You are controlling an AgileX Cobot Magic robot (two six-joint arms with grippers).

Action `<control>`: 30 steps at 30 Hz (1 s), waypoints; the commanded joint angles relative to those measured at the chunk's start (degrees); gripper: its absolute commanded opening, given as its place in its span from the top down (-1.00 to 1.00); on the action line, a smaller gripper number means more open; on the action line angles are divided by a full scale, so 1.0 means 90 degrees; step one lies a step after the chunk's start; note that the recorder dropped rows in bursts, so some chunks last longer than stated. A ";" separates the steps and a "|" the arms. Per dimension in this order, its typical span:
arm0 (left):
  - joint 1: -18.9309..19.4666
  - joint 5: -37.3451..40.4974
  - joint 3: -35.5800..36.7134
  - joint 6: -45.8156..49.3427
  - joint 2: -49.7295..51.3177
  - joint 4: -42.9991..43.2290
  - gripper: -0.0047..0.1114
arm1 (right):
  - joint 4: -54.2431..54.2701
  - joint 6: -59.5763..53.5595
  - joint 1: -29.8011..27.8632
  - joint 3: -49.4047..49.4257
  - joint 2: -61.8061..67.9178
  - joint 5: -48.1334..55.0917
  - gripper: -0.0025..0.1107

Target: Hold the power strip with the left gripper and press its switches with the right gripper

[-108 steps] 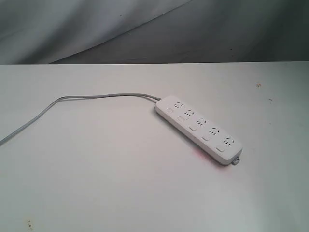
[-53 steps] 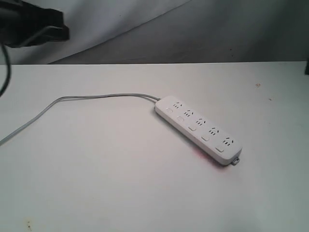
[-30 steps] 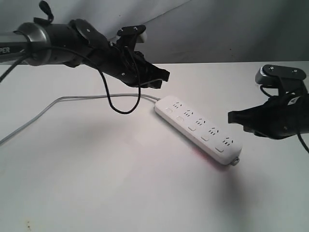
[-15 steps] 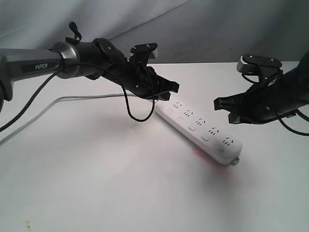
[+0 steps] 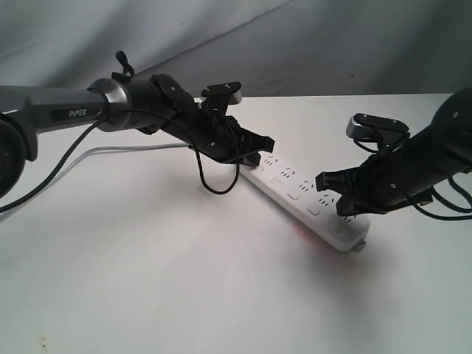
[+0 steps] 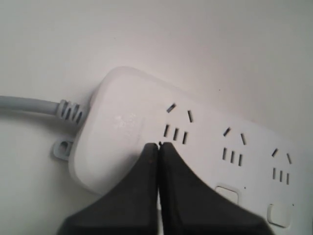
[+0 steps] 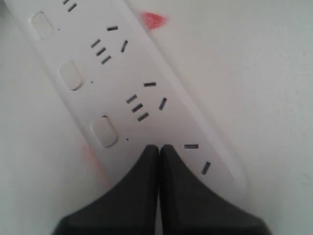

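Note:
The white power strip (image 5: 295, 193) lies slantwise on the table, its grey cord (image 5: 110, 150) running off to the left. My left gripper (image 5: 258, 151), on the arm lettered "PiPER", is shut, with its tips over the strip's cord end (image 6: 127, 122) by the first socket. In the left wrist view the gripper (image 6: 159, 145) holds nothing. My right gripper (image 5: 328, 190) is also shut, low over the strip's other end. Its tips (image 7: 159, 147) sit beside a switch (image 7: 105, 131), between the last two sockets. Whether either gripper touches the strip I cannot tell.
A black cable loop (image 5: 214, 177) hangs from the left arm just above the table. A faint red glow (image 5: 306, 236) shows on the white table beside the strip. Grey cloth hangs behind the table's far edge.
Both arms have come in from the sides and dropped down over the strip, the left at the cord end, the right at the far end. The strip has not moved.

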 commanded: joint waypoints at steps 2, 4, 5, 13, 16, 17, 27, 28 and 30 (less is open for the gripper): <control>-0.0030 -0.0095 0.0004 -0.0075 0.0076 0.0018 0.92 | 0.0343 -0.0368 0.0022 -0.0034 -0.0001 0.0108 0.96; -0.0030 -0.0110 0.0004 -0.0075 0.0076 0.0018 0.92 | 0.0354 -0.0368 0.0022 -0.0034 -0.0014 0.0228 0.96; -0.0030 -0.0110 0.0004 -0.0075 0.0076 0.0018 0.92 | 0.0354 -0.0368 0.0048 -0.0034 -0.0015 0.0245 0.96; -0.0030 -0.0110 0.0004 -0.0075 0.0076 0.0018 0.92 | -0.0232 -0.0072 0.0333 -0.0034 -0.0015 0.0227 0.96; -0.0030 -0.0110 0.0004 -0.0075 0.0076 0.0018 0.92 | -0.0858 0.0530 0.0333 -0.0034 -0.0015 0.0167 0.96; -0.0030 -0.0110 0.0004 -0.0075 0.0076 0.0018 0.92 | -0.0858 0.0530 0.0333 -0.0034 -0.0015 0.0154 0.96; -0.0030 -0.0124 0.0004 -0.0075 0.0076 0.0018 0.92 | -0.0875 0.0540 0.0398 0.0003 -0.0015 0.0151 0.96; -0.0030 -0.0124 0.0004 -0.0075 0.0076 0.0018 0.92 | -0.0875 0.0540 0.0466 0.0003 -0.0015 0.0134 0.96; -0.0030 -0.0124 0.0004 -0.0075 0.0076 0.0018 0.92 | -0.1015 0.0622 0.0516 0.0003 -0.0015 0.0107 0.96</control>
